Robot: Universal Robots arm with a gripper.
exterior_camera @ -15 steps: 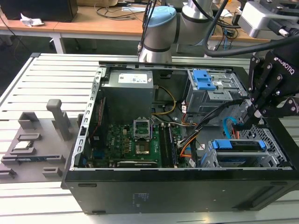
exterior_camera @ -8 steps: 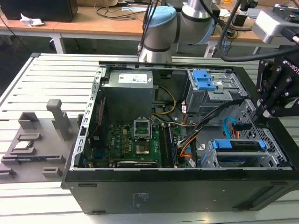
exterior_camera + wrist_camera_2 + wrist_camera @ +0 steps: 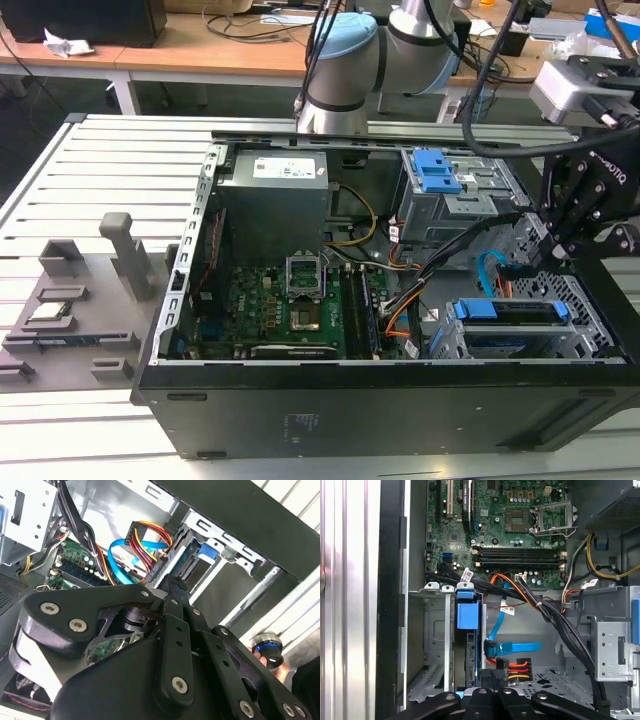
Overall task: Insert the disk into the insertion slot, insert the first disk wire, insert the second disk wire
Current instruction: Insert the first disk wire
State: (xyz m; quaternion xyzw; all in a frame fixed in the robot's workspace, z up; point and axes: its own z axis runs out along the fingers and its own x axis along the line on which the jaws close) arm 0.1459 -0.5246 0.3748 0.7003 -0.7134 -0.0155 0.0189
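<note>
The disk (image 3: 512,311) lies in the insertion slot (image 3: 578,297), a grey perforated cage at the exterior view's right, with its blue carrier (image 3: 468,614) facing up. A blue flat wire (image 3: 517,647) curls to the disk's edge, and its plug rests against it. Beside it sits a black plug (image 3: 502,662) with red, yellow and orange leads. My gripper (image 3: 492,677) hangs just above the cage (image 3: 553,240), shut, with its tips pinched at that black plug. In the second wrist view the gripper (image 3: 172,585) points at the disk (image 3: 206,553), with the coloured leads (image 3: 150,532) close by.
A taller grey cage with blue latches (image 3: 440,172) stands behind the slot. A thick black cable bundle (image 3: 560,620) crosses between it and the motherboard (image 3: 290,300). The power supply (image 3: 275,200) fills the far corner. Grey fixtures (image 3: 70,300) lie outside the case. A hand (image 3: 280,667) shows beyond the case wall.
</note>
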